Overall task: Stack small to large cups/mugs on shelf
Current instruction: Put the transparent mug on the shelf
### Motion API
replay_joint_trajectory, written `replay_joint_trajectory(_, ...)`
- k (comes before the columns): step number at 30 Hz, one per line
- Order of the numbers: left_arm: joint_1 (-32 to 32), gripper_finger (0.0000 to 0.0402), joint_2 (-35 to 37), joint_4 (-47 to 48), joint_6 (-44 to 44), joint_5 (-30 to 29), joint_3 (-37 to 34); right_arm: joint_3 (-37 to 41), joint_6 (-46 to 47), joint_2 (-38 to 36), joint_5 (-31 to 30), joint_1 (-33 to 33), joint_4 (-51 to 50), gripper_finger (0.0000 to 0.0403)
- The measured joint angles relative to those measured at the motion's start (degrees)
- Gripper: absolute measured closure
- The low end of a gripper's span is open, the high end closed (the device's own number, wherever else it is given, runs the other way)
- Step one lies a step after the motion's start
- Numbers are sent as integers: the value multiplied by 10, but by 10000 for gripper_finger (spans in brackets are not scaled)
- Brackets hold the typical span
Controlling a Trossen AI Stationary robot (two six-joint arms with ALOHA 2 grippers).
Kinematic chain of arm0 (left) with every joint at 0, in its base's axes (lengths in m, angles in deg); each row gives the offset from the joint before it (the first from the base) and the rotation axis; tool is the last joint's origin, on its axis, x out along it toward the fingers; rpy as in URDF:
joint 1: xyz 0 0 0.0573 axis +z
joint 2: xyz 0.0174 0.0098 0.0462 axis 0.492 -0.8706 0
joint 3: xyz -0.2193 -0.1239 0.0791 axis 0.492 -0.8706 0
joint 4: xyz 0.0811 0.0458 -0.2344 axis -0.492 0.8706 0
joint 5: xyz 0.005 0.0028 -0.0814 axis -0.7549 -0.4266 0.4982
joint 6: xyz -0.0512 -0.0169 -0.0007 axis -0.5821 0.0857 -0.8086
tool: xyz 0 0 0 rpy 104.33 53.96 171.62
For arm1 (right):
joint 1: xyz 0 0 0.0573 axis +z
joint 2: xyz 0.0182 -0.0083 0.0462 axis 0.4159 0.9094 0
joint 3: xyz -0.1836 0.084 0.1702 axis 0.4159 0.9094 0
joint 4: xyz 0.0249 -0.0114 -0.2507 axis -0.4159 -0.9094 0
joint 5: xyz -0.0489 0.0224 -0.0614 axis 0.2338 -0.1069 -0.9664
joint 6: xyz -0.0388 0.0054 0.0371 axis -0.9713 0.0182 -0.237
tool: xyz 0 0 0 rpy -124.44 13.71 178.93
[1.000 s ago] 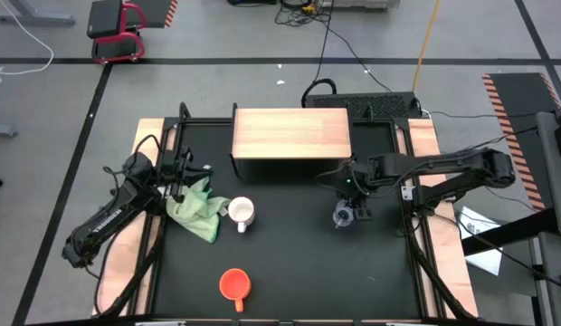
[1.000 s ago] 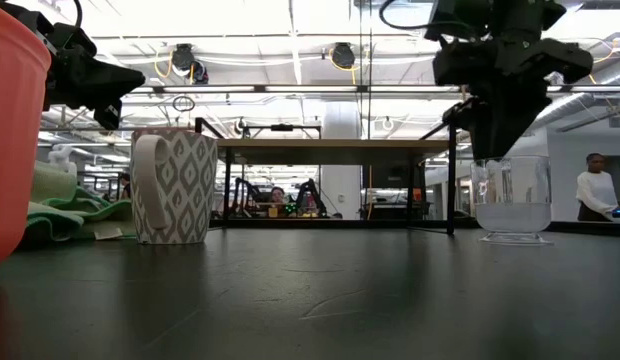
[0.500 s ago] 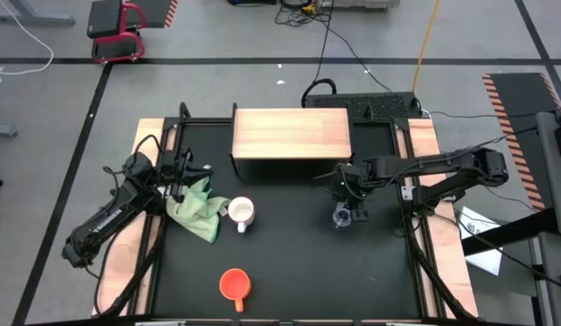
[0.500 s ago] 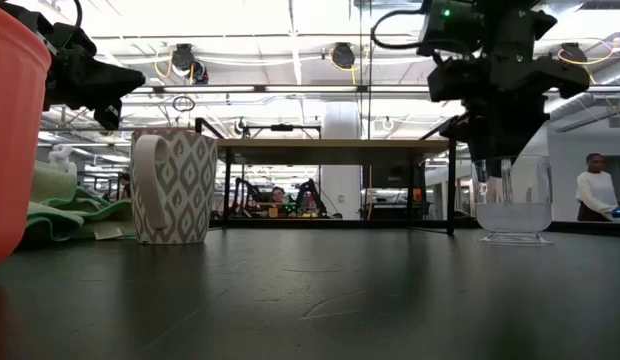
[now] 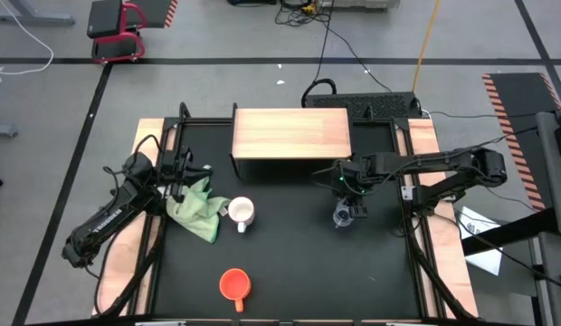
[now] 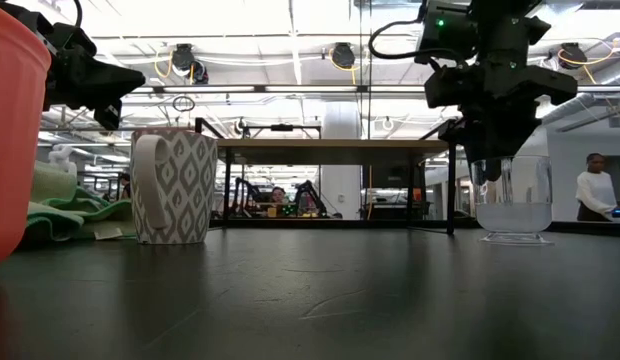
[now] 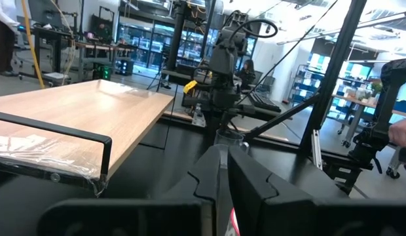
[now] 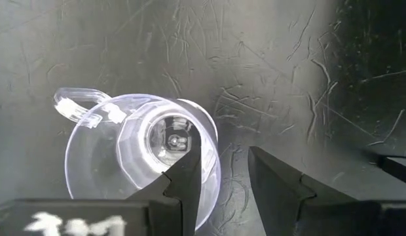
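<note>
Grey floor (image 5: 217,36) with dark tape lines surrounds the black counter (image 5: 290,263). A red-framed stool (image 5: 118,27) stands at the far left, and cables (image 5: 335,45) trail behind. Ceiling strip lights (image 6: 250,20) glow overhead; a person (image 6: 593,190) stands far right.

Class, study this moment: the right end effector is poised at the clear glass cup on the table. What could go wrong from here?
1. The right end effector straddles only the rim of the glass cup, one finger inside; a thin, smooth wall may slip or tip on lifting.
2. The cup's small handle sticks out sideways and could catch.
3. The shelf stands close behind, so a lifted cup could knock its edge.
</note>
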Motion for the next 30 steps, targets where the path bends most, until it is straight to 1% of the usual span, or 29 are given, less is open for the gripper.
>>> replay_joint_trajectory(4, 0, 371, 0, 0, 0, 0, 0, 0, 0, 0, 0, 0, 1, 286)
replay_joint_trajectory(7, 0, 371, 0, 0, 0, 0, 0, 0, 0, 0, 0, 0, 1, 296)
replay_joint_trajectory(23, 0, 371, 0, 1, 0, 0, 0, 0, -4, 0, -1, 0, 6, 395)
replay_joint_trajectory(30, 0, 371, 0, 1, -1, 0, 0, 0, -9, 0, -1, 0, 12, 401)
